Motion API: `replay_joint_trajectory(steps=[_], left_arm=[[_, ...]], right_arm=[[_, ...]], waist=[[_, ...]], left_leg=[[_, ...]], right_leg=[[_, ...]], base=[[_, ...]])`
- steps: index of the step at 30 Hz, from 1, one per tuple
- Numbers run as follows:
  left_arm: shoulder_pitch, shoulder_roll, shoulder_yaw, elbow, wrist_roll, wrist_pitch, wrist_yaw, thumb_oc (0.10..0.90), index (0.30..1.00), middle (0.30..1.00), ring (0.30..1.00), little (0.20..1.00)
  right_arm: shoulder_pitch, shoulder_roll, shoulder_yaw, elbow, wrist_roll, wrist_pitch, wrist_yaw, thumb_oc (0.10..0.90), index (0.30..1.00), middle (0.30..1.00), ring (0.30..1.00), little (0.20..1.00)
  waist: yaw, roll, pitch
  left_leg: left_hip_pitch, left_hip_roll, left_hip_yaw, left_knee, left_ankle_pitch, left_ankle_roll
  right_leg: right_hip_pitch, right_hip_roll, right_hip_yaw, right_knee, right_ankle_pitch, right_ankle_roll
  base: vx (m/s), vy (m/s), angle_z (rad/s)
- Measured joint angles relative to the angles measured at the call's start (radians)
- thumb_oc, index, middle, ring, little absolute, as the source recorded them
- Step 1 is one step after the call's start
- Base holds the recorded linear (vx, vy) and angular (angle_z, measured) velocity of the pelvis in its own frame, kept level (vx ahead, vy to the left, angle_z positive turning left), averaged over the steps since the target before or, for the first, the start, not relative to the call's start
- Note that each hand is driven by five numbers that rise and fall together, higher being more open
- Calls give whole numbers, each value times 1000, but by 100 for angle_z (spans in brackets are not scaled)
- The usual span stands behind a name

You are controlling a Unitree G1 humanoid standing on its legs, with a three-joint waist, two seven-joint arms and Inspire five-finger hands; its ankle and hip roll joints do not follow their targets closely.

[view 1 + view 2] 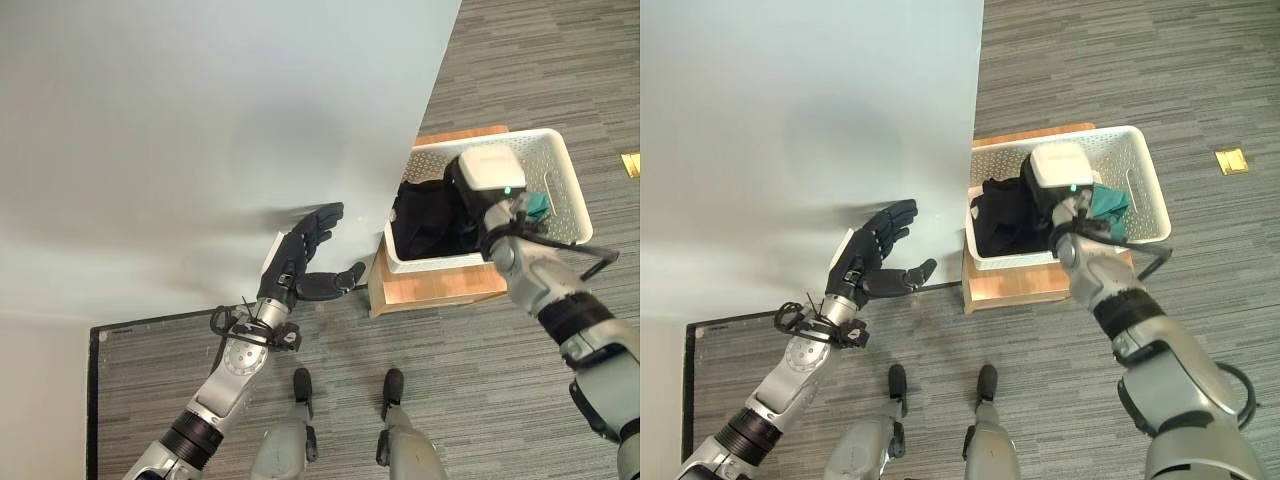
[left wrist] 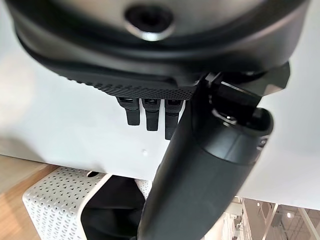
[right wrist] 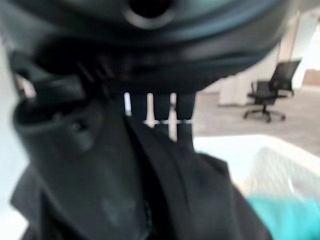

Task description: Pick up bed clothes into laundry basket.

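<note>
Our right hand (image 1: 1060, 195) is down in the white perforated laundry basket (image 1: 1148, 190), touching the black garment (image 1: 1005, 215) — whether it grips, we cannot tell. This soft dark cloth lies crumpled beside a teal piece (image 1: 1110, 203), so the task seems nearly done. Our left hand (image 1: 305, 250) hovers spread and empty in front of the smooth pale wall (image 1: 180, 130).

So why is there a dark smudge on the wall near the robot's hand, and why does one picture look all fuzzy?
In the left eye view the smudge is a soft shadow on the pale wall, beside the open left hand. The right wrist view is blurry: the right hand and black clothes sit very close, out of focus, while the office chair far behind looks clearer.
</note>
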Motion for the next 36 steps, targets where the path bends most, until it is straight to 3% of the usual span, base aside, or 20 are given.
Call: replay_joint_trajectory(steps=[2,3,8,14,15,19,26,29,33,36], left_arm=[[0,-1,1,1,0,0,-10,800,900,900,900,900],[1,1,0,2,0,1,-11,800,900,900,900,900],[7,26,8,3,-2,13,-21,800,900,900,900,900],[7,50,22,22,-20,32,-39,800,900,900,900,900],[9,40,38,22,-22,37,-47,800,900,900,900,900],[11,41,43,30,-37,48,-41,800,900,900,900,900],[38,34,84,30,-39,73,-39,800,900,900,900,900],[44,17,93,30,-59,76,-43,800,900,900,900,900],[73,-2,118,29,-80,90,-53,800,900,900,900,900],[83,-2,117,29,-95,110,-60,800,900,900,900,900]], right_arm=[[-69,-11,39,16,2,-1,0,400,300,300,300,300],[-83,-17,39,16,3,0,1,800,900,900,900,900],[-127,-25,83,173,52,-14,8,800,900,900,900,900],[-121,-27,42,196,166,-20,15,800,900,900,900,900],[-89,-24,-40,162,227,-34,14,800,900,900,900,900],[-31,-19,-127,44,338,-41,13,800,900,900,900,900],[77,48,-239,-250,351,-56,21,800,900,900,900,900],[95,58,-248,-277,329,-54,21,800,900,900,900,900],[298,112,-352,-414,251,-46,34,800,900,900,900,900],[507,225,-457,-481,252,-46,42,800,900,900,900,900]], waist=[[3,-1,0],[10,-2,0],[27,-2,1],[28,-2,1],[27,-2,1],[19,-2,1],[14,-3,1],[18,-8,-2],[14,-33,-16],[8,-51,-26]], left_leg=[[-22,0,-3,0,3,-1],[-33,0,-10,0,6,-1],[-60,-3,-39,0,8,-1],[-72,-6,-46,0,9,0],[-72,-5,-50,0,9,0],[-51,-5,-51,0,9,0],[0,-3,-40,0,9,0],[13,-3,-42,0,11,-2],[33,-1,-45,0,13,-3],[54,-1,-46,-1,12,-1]], right_leg=[[-19,0,-4,0,2,0],[-27,0,-10,0,3,0],[-39,-3,-43,0,4,0],[-46,-7,-57,0,4,0],[-44,-6,-63,0,4,0],[-23,-5,-65,0,4,0],[23,-3,-55,0,4,0],[37,-4,-52,0,3,0],[57,-2,-51,0,2,0],[81,-2,-53,0,-2,-2]], base=[[-3,-35,6],[10,-31,9],[-14,-11,16],[-12,1,5],[30,-3,4],[6,2,1],[20,0,-4],[14,-34,0],[18,-23,2],[4,-8,1]])
